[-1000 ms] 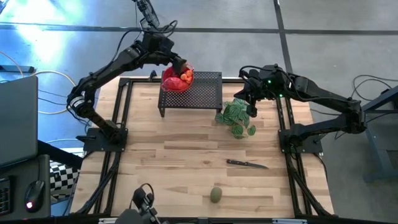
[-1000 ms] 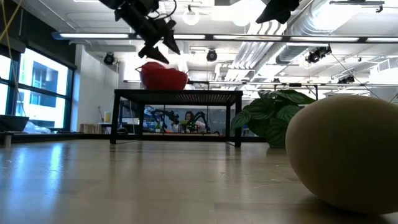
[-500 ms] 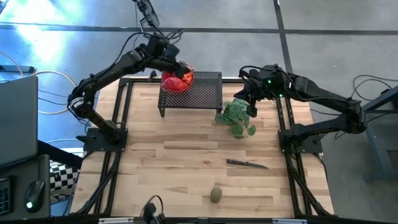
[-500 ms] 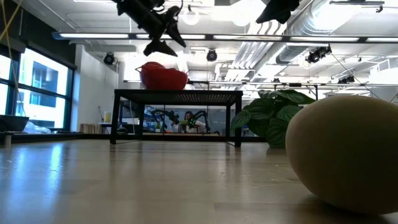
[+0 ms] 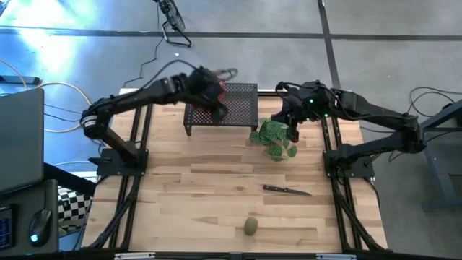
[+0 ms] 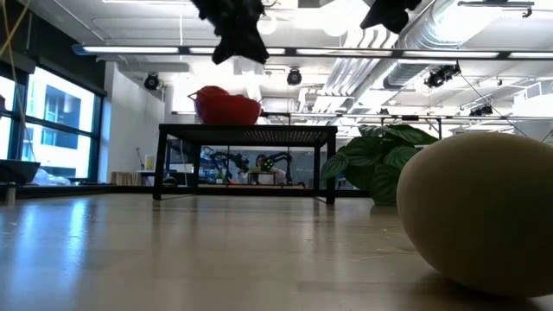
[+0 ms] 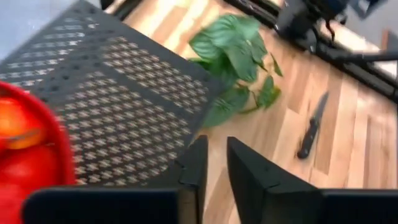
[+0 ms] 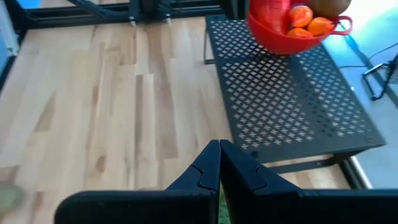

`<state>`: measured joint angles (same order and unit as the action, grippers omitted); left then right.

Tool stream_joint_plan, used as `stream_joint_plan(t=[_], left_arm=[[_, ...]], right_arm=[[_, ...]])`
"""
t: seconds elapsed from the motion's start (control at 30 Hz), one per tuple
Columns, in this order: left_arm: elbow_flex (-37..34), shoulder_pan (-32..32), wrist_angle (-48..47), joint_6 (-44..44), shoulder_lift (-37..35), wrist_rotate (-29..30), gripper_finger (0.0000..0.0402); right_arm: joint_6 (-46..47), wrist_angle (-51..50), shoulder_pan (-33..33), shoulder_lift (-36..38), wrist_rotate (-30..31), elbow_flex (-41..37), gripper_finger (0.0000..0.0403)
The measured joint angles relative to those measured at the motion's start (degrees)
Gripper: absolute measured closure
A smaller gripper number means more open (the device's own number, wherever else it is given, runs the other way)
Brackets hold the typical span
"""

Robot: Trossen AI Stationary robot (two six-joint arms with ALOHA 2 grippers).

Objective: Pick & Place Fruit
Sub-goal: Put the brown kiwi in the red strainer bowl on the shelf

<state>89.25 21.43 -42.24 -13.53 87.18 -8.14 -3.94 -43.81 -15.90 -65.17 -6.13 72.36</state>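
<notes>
Lying alone near the table's front edge, the olive-green oval fruit point(image 5: 250, 227) is seen well apart from both arms, and it is judged to be the 1 piece not yet placed. The red bowl point(image 6: 227, 105) sits on the black perforated stand point(image 5: 234, 107) at the back of the table, with 3 tiny orange pieces point(image 8: 310, 20), a red piece and a brown piece visible in it from the right wrist view.

The left gripper point(image 5: 216, 108) is held above the stand, just beside the bowl; its fingers point(image 7: 249, 169) are seen slightly parted with nothing between them. The right gripper point(image 5: 292, 131) is held over the green leafy plant point(image 5: 274, 136), its fingers point(image 8: 205, 165) pressed together on nothing.

From either claw the olive fruit lies toward the front of the table, past the black-handled knife point(image 5: 286, 191). The 2 grippers are about equally far from it, the right one perhaps slightly nearer, though the knife lies closer to that path. The fruit's long axis appears to run roughly front to back in the high view, though it is too small for certainty.
</notes>
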Motion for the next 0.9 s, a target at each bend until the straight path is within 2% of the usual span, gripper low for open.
stream_joint_plan(t=[0.23,0.47,0.57,0.73,0.9], left_arm=[[0.00,-13.42,0.05,-1.86,-0.02,6.83,0.0398],[0.00,-26.38,0.31,-9.22,-0.03,16.32,0.0395],[0.00,-31.02,2.28,-13.76,0.79,17.83,0.0395],[0.00,-36.94,11.34,-19.89,3.77,18.22,0.0395],[0.00,-40.47,20.43,-19.92,7.99,20.37,0.0394]], right_arm=[[3.02,-0.50,4.25,0.00,-0.01,0.00,0.0401],[4.31,-2.33,7.37,0.00,0.07,0.00,0.0401],[3.99,-3.17,8.05,0.00,0.39,0.00,0.0401],[2.51,-3.34,8.17,0.02,1.17,0.00,0.0401],[2.43,-5.41,7.60,0.21,5.89,0.00,0.0401]])
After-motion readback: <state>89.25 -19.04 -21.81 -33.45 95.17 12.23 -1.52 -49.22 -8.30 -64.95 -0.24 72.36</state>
